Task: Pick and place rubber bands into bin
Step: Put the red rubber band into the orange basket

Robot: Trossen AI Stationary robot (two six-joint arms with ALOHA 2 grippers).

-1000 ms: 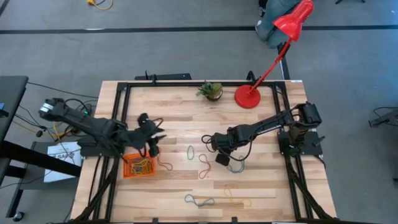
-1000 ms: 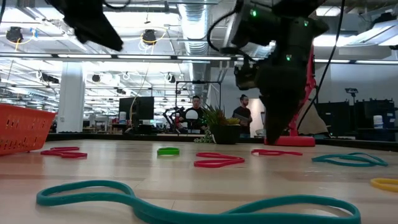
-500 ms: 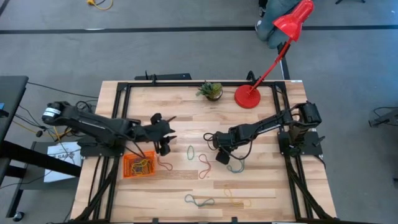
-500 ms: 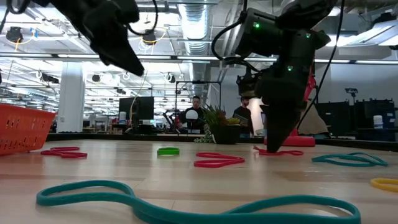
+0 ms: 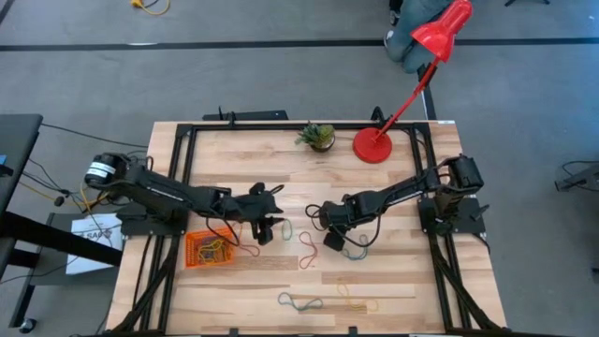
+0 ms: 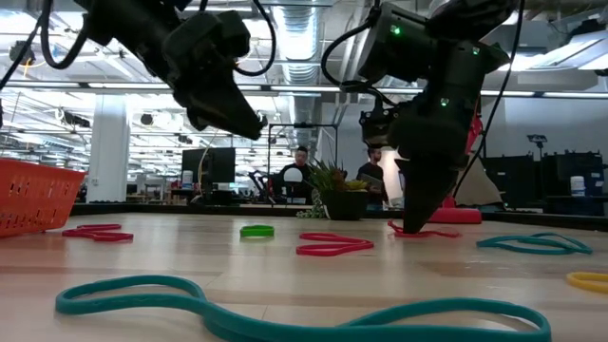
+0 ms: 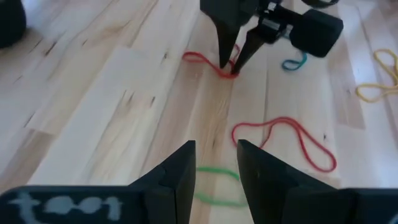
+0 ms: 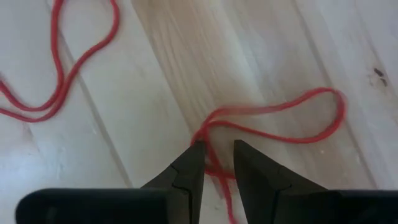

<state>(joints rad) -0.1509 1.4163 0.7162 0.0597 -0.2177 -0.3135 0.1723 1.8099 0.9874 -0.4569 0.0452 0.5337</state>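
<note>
The right tool [image 8: 213, 163] stands tip-down on a red rubber band [image 8: 273, 121] mid-table, fingers slightly apart around its strand. The left tool [image 7: 214, 163], also apart, hovers over a green band [image 7: 214, 186]. The bin [image 5: 208, 250] sits toward the left edge.

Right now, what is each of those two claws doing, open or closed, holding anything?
Left gripper: open and empty, above the green rubber band.
Right gripper: open, fingertips down on either side of a red rubber band, not yet closed.

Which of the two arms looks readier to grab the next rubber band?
The right. Its gripper is down at the table with fingers straddling a red rubber band. The left gripper hangs open above a small green rubber band, not yet down on it.
</note>
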